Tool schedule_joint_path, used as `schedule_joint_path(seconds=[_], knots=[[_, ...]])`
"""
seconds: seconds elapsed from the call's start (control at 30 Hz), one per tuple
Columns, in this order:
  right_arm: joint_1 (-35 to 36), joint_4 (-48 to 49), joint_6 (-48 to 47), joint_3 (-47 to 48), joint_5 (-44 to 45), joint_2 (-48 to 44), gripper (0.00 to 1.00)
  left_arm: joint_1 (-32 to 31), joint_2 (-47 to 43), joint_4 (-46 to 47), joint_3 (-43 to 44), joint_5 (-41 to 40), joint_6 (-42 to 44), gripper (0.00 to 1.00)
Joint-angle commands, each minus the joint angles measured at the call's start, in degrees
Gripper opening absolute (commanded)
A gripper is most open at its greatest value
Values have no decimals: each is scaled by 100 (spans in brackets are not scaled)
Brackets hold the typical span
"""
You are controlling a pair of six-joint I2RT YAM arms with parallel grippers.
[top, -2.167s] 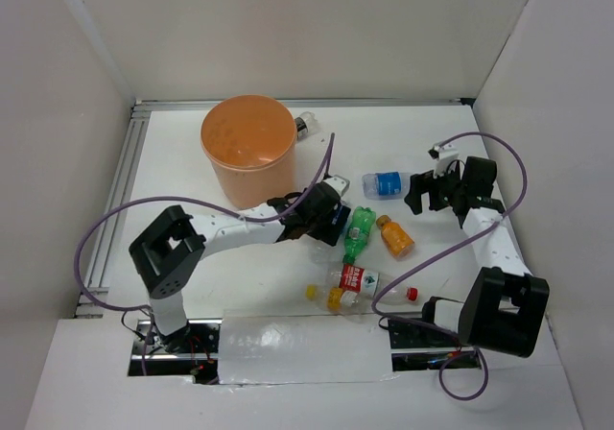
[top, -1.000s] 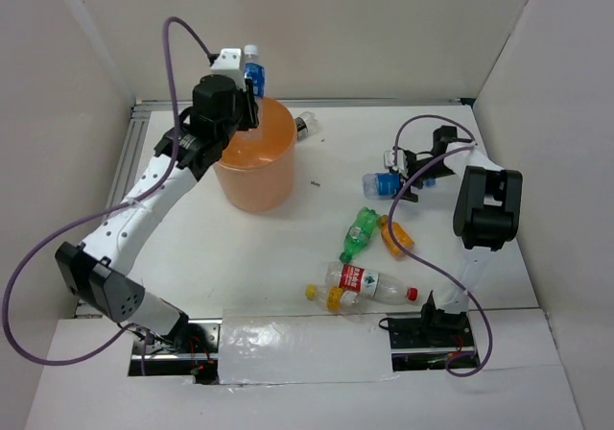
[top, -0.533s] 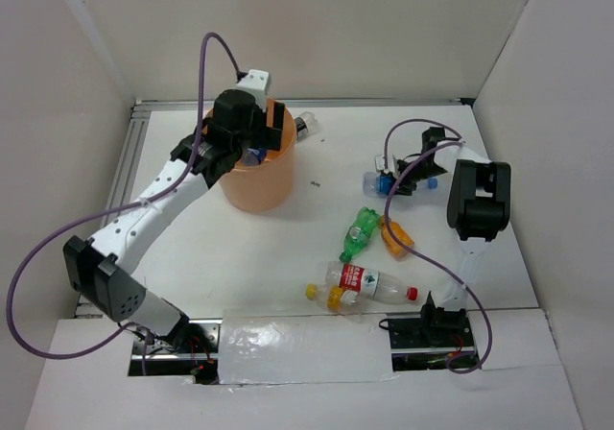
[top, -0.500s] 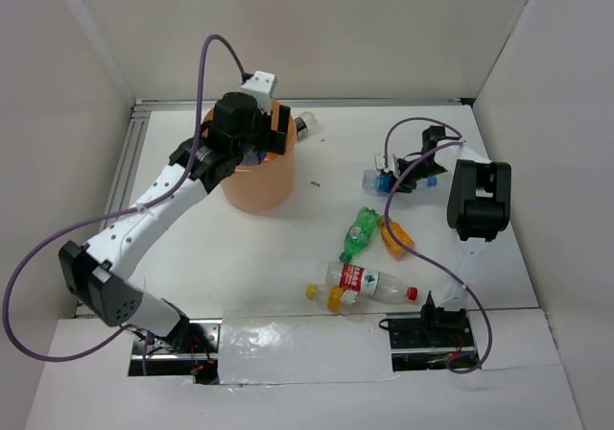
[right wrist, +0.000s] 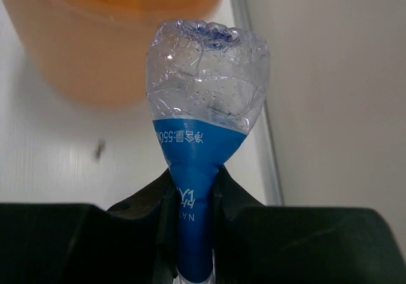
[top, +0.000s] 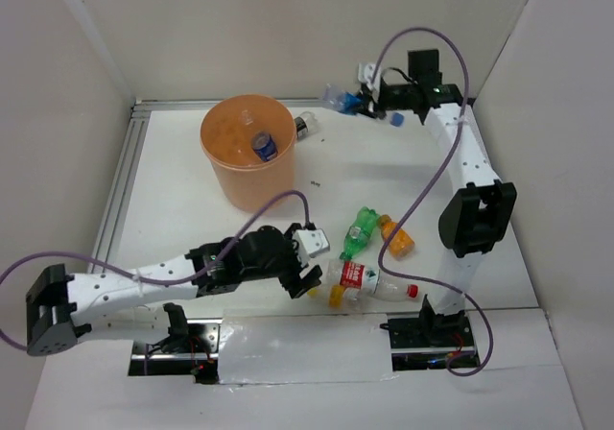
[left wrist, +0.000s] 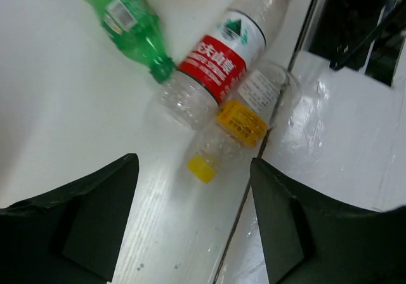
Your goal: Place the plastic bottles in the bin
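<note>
Now one bottle (top: 264,146) lies in the bin (top: 219,157), my left gripper (left wrist: 191,170) is back, spread, over the yellow bottle (left wrist: 238,122) at the table's (top: 192,221) near edge, and my right gripper (right wrist: 193,201) has lifted a blue-label bottle (right wrist: 206,94), pinched, by the far edge.

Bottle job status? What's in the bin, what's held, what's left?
Done: one blue-label bottle sits in the bin. In hand: right fingers shut on a second blue-label bottle, up in the air right of the bin, not over it. Left fingers open over the yellow bottle. Left: that one, the red-label bottle, green bottle and orange bottle on the table, plus a small bottle beside the bin.
</note>
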Motion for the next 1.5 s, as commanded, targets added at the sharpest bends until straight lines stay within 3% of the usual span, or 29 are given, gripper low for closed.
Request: schedule_joint_path(seconds=[0.0, 0.23, 0.43, 0.5, 0.6, 0.67, 0.77, 0.9, 1.03, 1.13, 1.17, 1.3, 1.37, 1.4, 1.47], knots=[[907, 2451, 3335, 607, -917, -235, 9, -512, 272, 1193, -136, -297, -95, 84], [2404, 3223, 5569, 3033, -716, 1347, 12, -900, 607, 1827, -567, -887, 28, 85], [2957, 4409, 6934, 3203, -611, 2024, 20, -1076, 739, 1968, -726, -1054, 81, 85], [3020, 4410, 7049, 3142, -550, 2078, 30, -1129, 792, 2029, -726, -1054, 159, 86], [3091, 4472, 7242, 3080, -479, 2245, 80, -1182, 1010, 2029, -726, -984, 283, 86], [2942, 4209, 7243, 3080, -155, 2193, 100, -1182, 1125, 2029, -726, -844, 388, 86], [2521, 3710, 7243, 3080, 434, 1851, 100, -1182, 1398, 2152, -604, -738, 617, 86], [1634, 3128, 7005, 2519, 50, 1332, 100, -1182, 1872, 2214, -498, -335, 916, 86], [737, 2119, 6034, 1588, -478, 673, 90, -1235, 2408, 2397, -436, -61, 1039, 83], [218, 953, 5250, 814, -655, 119, 74, -1235, 2803, 2469, -375, 10, 1092, 82], [103, 651, 4673, 612, -655, -30, 73, -1235, 2883, 2521, -374, 10, 1153, 79], [-336, 112, 4281, -1045, 38, -838, 77, -1287, 3120, 2522, -313, 10, 1092, 48], [-618, 112, 4281, -1620, 539, -1304, 83, -1287, 3121, 2460, -313, -138, 1013, 13], [-688, 112, 4281, -2101, 993, -1436, 83, -1348, 2999, 2373, -313, -218, 830, 5], [-855, 112, 4281, -2543, 1391, -1841, 90, -1349, 2788, 2153, -313, -420, 715, 0]])
